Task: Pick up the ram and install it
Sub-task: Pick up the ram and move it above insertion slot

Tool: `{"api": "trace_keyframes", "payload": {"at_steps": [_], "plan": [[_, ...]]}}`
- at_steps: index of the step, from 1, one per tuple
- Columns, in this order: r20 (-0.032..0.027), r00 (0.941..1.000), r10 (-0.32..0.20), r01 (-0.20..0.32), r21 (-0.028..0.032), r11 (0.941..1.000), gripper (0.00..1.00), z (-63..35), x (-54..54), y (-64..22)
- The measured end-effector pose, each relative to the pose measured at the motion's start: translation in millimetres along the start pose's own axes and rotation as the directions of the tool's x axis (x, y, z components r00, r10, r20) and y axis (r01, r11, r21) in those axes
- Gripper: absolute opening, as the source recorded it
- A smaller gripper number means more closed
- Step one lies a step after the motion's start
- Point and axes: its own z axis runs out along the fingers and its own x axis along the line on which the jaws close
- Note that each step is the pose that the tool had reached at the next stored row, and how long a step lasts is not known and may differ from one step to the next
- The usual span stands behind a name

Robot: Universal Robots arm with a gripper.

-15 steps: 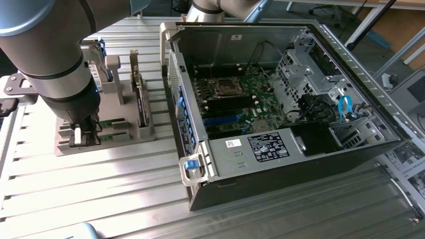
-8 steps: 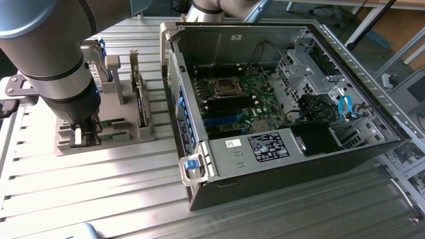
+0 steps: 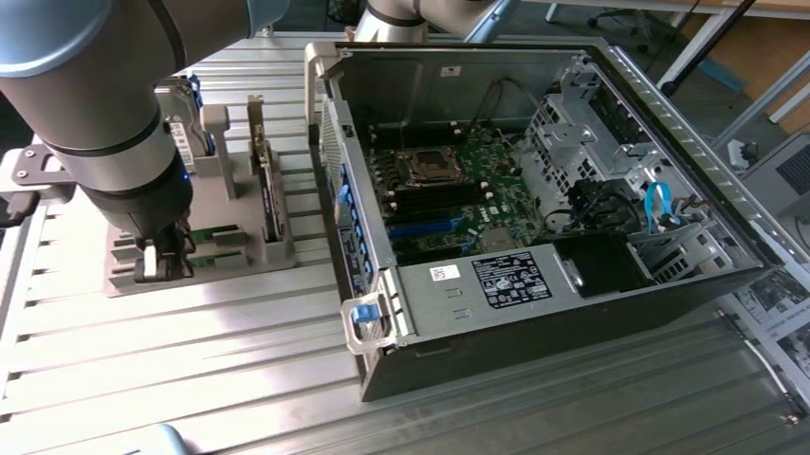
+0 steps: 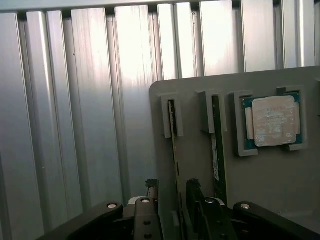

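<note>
Robot arm at a PC assembly bench: the gripper (image 4: 173, 189) stands with its jaws part open and holding nothing, one finger (image 4: 151, 191) on each side of the ram (image 4: 173, 135), a thin green stick set on edge in a slot of the grey holder (image 4: 192, 87); whether either finger touches it cannot be told. Just outside one finger stands the second stick (image 4: 216, 140), with a pale sticker whose writing cannot be read, leaving only a narrow lane on that side. Beyond that stick sits the processor chip (image 4: 272, 121) in its own pocket, its silver lid showing faint, unreadable marks. Outside the other finger the holder's edge lies close, with the ribbed metal table (image 4: 75, 100) open past it. In the exterior view the gripper (image 3: 162, 263) is low over the holder, and the open computer case (image 3: 570, 313) lies well apart from the jaws, carrying a black label (image 3: 511, 281) and a white sticker (image 3: 442, 273), neither legible.
</note>
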Motion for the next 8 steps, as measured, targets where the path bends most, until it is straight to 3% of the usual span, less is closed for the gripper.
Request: {"api": "trace_keyframes", "payload": {"at_steps": [8], "plan": [[0.0001, 0.9998, -0.018, 0.018, -0.0010, 0.9998, 0.36, 2.5, -3.1, 0.4]]}}
